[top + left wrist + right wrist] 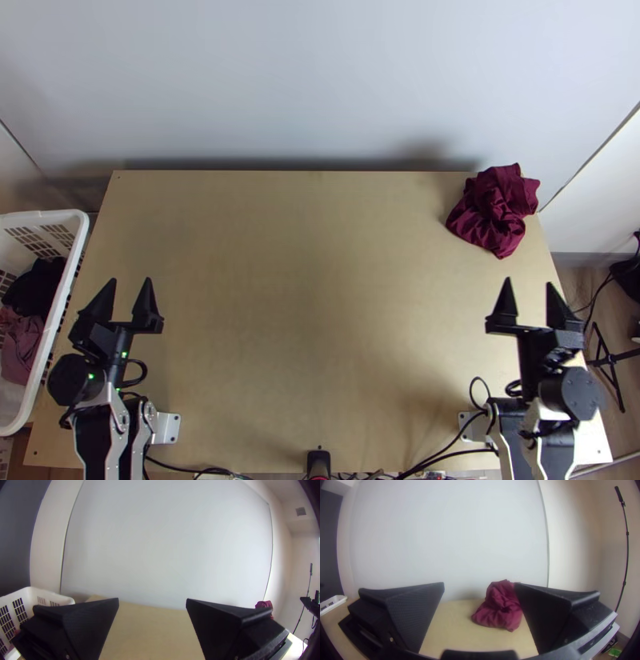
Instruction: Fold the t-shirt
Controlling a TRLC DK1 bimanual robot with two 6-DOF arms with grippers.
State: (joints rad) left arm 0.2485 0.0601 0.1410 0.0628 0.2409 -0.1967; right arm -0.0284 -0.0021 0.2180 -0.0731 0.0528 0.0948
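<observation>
Top view shows the maroon, slightly shiny cloth t-shirt [498,210] bunched in a crumpled heap at the far right corner of the light wooden table [320,280], its folds gathered over one another. The left gripper [130,280], with two wide flat black fingers, is over the left side of the table, its fingers spread apart with nothing between them. The right gripper [529,281], of the same black build, is over the right side, nearer than the t-shirt and well apart from it; its fingers are also spread and grip nothing. In the right wrist view, the heap appears beyond that open gap, partly behind one finger. Beside the table's left edge stands a white plastic laundry basket [81,240] with slotted walls, holding black cloth [36,288] and dusty-pink cloth [22,348]. Beyond the far edge rises a pale grey wall panel [320,80].
</observation>
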